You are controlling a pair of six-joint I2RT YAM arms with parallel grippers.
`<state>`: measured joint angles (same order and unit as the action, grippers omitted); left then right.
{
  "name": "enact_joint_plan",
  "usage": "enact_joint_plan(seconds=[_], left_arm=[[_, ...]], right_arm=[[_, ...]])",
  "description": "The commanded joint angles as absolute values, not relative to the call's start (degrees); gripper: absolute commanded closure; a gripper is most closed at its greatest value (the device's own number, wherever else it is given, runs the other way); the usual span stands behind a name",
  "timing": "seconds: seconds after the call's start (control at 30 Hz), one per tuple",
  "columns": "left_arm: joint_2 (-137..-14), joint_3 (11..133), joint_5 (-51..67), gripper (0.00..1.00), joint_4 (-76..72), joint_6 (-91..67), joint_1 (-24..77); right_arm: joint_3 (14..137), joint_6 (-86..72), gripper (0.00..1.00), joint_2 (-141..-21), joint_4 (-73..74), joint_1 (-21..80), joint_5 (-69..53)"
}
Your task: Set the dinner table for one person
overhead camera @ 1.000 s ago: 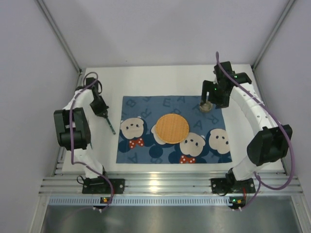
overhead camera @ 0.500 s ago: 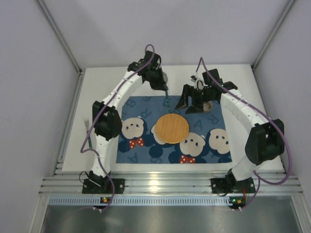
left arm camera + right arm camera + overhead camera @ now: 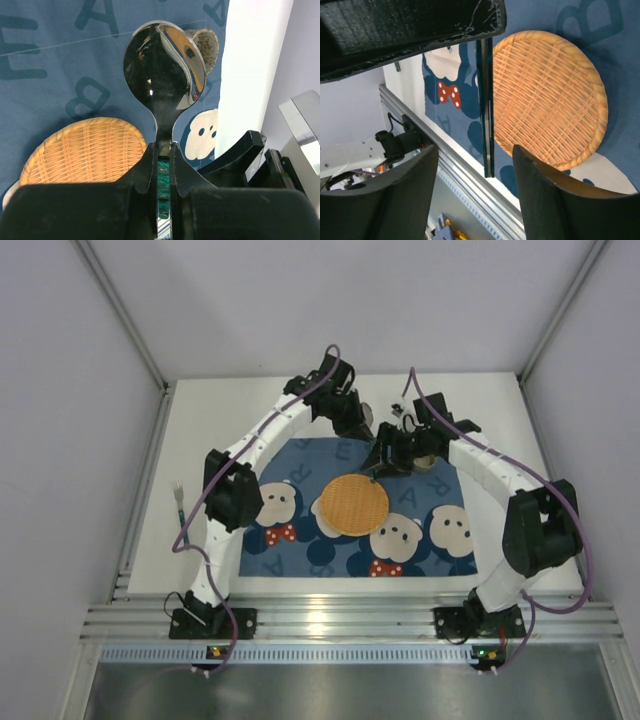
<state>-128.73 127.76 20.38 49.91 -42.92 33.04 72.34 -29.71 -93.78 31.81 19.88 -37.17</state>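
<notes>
Clamping a spoon [image 3: 165, 65] by its handle, the left gripper [image 3: 165, 150] holds it above the far edge of the blue bear placemat [image 3: 300, 455]. The right gripper [image 3: 476, 150] sits close by with jaws spread wide, and the handle's end shows between its fingers, touching neither. Below, a round woven plate [image 3: 545, 95] lies at the placemat's middle and a speckled cup [image 3: 207, 45] near its far right corner, all on the white dinner table [image 3: 490, 400], with a fork [image 3: 179, 502] by its left edge.
</notes>
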Motion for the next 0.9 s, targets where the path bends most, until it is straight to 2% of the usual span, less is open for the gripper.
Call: enact_joint_plan(seconds=[0.0, 0.03, 0.13, 0.17, 0.2, 0.27, 0.33, 0.37, 0.57, 0.6, 0.63, 0.7, 0.77, 0.87], left_arm=[[-122.3, 126.2, 22.2, 1.00, 46.8, -44.4, 33.2], [-121.7, 125.6, 22.6, 1.00, 46.0, -44.6, 33.2], [-120.6, 123.0, 23.6, 1.00, 42.9, -45.0, 33.2], [-119.7, 122.3, 23.6, 1.00, 42.0, -45.3, 33.2], [-119.4, 121.1, 23.6, 1.00, 41.3, -45.4, 33.2], [-118.8, 119.7, 23.6, 1.00, 40.6, -45.5, 33.2], [-118.7, 118.9, 23.6, 0.94, 40.5, -45.0, 33.1], [-118.6, 118.6, 23.7, 0.82, 40.8, -44.9, 33.2], [-117.3, 118.0, 23.1, 0.46, 42.1, -42.5, 33.0], [-117.2, 118.0, 22.9, 0.28, 42.8, -42.1, 32.8], [-117.0, 118.0, 22.4, 0.22, 43.8, -41.7, 32.5], [-115.8, 117.3, 19.8, 0.16, 45.9, -40.0, 31.6], [-113.1, 115.4, 14.8, 0.15, 48.8, -38.3, 30.2], [-107.8, 107.9, 9.2, 0.11, 49.2, -36.0, 25.9]], right_arm=[[71.9, -29.4, 0.44, -92.9, 28.1, 20.7, -35.6], [71.8, -29.2, 0.56, -93.0, 28.0, 20.7, -35.8], [71.7, -28.4, 0.79, -93.4, 28.0, 20.7, -35.3], [71.7, -28.3, 0.95, -93.2, 28.0, 20.7, -34.9], [71.8, -28.2, 1.00, -93.0, 28.0, 20.7, -34.5], [71.9, -28.2, 1.00, -92.2, 28.1, 20.7, -33.6], [71.8, -28.2, 1.00, -91.7, 28.3, 20.4, -32.9], [71.5, -28.1, 1.00, -91.0, 28.6, 19.7, -32.6], [65.2, -25.8, 1.00, -86.8, 30.3, 14.6, -31.2], [63.7, -25.1, 1.00, -85.7, 31.4, 14.0, -30.9], [63.0, -24.2, 1.00, -85.2, 31.7, 13.2, -30.9], [61.1, -23.1, 1.00, -83.6, 33.4, 11.7, -31.2], [59.4, -21.4, 1.00, -82.4, 35.3, 10.9, -31.6], [57.7, -18.4, 1.00, -82.2, 38.7, 10.6, -32.2]])
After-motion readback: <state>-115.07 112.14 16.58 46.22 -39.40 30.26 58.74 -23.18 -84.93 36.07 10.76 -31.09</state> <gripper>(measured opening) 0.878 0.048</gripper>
